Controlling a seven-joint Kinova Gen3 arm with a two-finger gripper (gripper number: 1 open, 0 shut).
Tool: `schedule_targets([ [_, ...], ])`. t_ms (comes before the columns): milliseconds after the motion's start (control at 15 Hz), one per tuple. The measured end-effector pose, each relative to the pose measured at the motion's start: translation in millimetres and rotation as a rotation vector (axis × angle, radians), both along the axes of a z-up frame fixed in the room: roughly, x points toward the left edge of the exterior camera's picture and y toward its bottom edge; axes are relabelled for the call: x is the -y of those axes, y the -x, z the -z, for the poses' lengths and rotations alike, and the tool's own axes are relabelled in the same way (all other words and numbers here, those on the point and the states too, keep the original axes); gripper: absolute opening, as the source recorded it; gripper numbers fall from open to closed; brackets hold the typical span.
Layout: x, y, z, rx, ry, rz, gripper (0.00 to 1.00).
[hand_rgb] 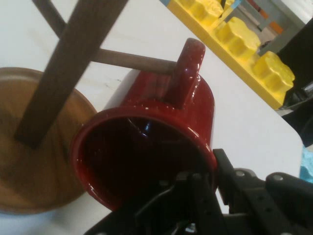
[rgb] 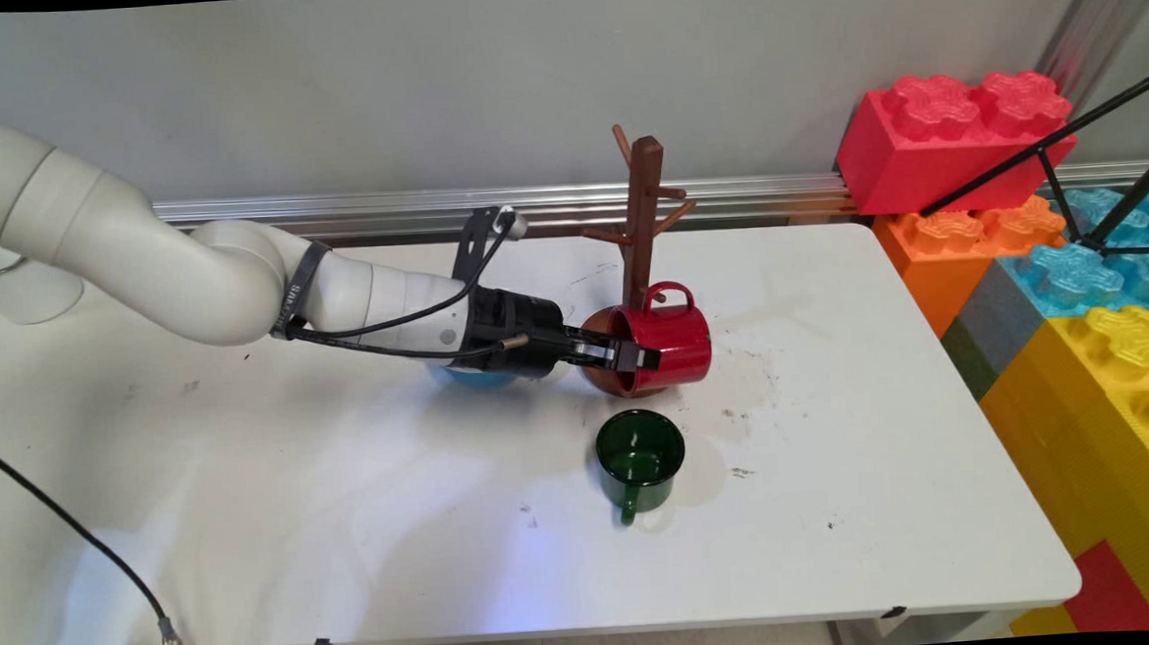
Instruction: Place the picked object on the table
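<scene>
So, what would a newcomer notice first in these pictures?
First the red mug, lying sideways at mid-table with the gripper clamped on its rim, its handle at a low peg of the brown wooden mug tree. Then the green mug, upright nearer the camera, and the big coloured blocks at the table's right end.

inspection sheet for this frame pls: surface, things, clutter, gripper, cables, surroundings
Surface: white table, scuffed and stained near the mug tree.
Things: red mug on its side, handle at a lower peg of the brown wooden mug tree; green mug upright, apart, nearer the camera.
Clutter: blue object mostly hidden under the arm; cannot tell what it is.
Gripper: gripper clamped on the red mug's rim, one finger inside.
Cables: black cables along the wrist; another black cable crossing the table's left.
Surroundings: grey wall; giant toy bricks stacked right.
</scene>
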State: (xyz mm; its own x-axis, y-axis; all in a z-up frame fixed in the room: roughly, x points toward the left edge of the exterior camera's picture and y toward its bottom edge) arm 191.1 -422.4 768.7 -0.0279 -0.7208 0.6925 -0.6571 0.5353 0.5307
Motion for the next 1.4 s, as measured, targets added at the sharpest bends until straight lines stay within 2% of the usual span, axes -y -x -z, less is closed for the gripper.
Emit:
schedule_targets([
  [600,-19.5,18.9,-23.3,-0.047,-0.031,0.023,0.00],
  [867,-26.5,26.3,-37.7,-0.043,-0.039,0.039,0.00],
  [1133,-35.1,32.5,-60.7,-0.002,-0.036,0.073,0.00],
  [1400,-40.9,33.8,-89.0,0.095,-0.014,0.111,0.00],
])
